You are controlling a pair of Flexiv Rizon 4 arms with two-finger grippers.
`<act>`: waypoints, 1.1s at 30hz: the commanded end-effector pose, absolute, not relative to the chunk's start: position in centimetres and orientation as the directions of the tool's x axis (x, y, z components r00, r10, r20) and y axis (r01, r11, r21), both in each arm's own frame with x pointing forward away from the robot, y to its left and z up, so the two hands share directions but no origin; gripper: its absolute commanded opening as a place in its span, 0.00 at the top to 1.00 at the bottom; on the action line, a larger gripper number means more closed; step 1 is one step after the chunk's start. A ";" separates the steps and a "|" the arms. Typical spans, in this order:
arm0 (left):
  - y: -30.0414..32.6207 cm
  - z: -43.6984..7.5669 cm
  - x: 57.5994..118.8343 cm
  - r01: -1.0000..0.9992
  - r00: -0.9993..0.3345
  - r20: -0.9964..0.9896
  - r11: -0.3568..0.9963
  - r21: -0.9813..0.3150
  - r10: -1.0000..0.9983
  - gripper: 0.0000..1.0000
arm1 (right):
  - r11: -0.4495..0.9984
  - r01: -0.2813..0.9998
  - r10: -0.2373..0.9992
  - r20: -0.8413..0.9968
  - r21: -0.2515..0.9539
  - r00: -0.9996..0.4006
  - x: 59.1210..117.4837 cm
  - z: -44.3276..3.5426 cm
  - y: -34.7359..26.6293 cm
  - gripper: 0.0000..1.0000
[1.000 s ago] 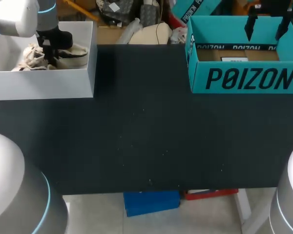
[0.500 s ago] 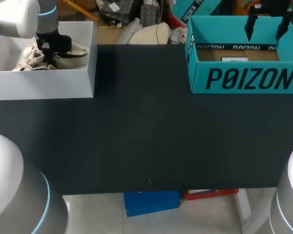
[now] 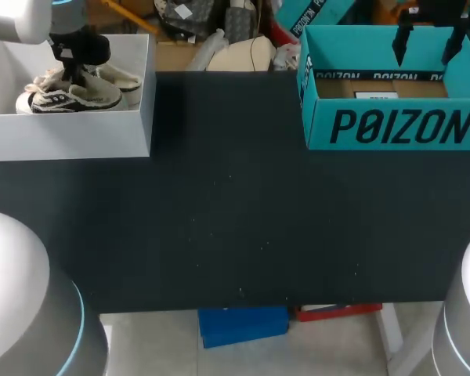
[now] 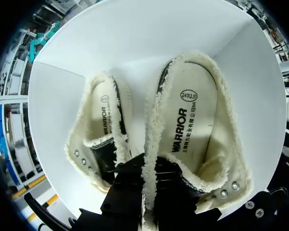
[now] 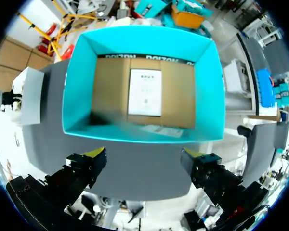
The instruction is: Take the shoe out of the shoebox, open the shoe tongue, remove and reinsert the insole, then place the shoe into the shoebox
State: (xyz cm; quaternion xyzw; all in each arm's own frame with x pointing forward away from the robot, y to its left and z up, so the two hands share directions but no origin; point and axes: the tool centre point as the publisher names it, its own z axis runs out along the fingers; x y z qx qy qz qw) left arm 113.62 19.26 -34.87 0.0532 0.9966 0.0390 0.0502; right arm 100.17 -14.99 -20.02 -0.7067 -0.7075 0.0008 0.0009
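Left gripper [image 4: 147,185] pinches shoe [image 4: 192,120] collar. Shoe now lifted inside shoebox [image 3: 70,137] at 10 o'clock, so extraction is underway. Right gripper [image 5: 144,156] spread.

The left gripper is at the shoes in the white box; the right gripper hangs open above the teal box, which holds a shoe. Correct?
Not quite: the teal box holds no shoe. The right wrist view shows only its cardboard floor with a paper label, under the open right gripper. The rest is right.

The shoe [image 3: 72,95] has lifted — left end effector [image 4: 149,185] raised.
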 end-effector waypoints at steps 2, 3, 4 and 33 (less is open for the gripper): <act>18.2 -26.5 111.1 0.098 -0.980 -0.163 0.990 0.103 0.113 1.00 | 0.001 1.000 1.000 0.000 -0.002 -0.001 100.1 -20.0 -15.0 0.00; 18.0 -25.3 111.0 0.099 -0.977 -0.178 0.989 0.106 0.117 1.00 | 0.001 1.000 1.000 0.000 -0.002 -0.001 100.1 -20.0 -15.0 0.00; 17.8 -24.5 110.8 0.095 -0.976 -0.186 0.989 0.113 0.115 1.00 | 0.001 1.000 1.000 0.000 -0.002 -0.001 100.1 -20.0 -15.0 0.00; -3.8 -13.7 87.2 0.148 -0.946 -0.264 0.975 0.167 0.189 1.00 | 0.001 1.000 1.000 0.000 -0.002 -0.001 100.1 -20.0 -15.0 0.00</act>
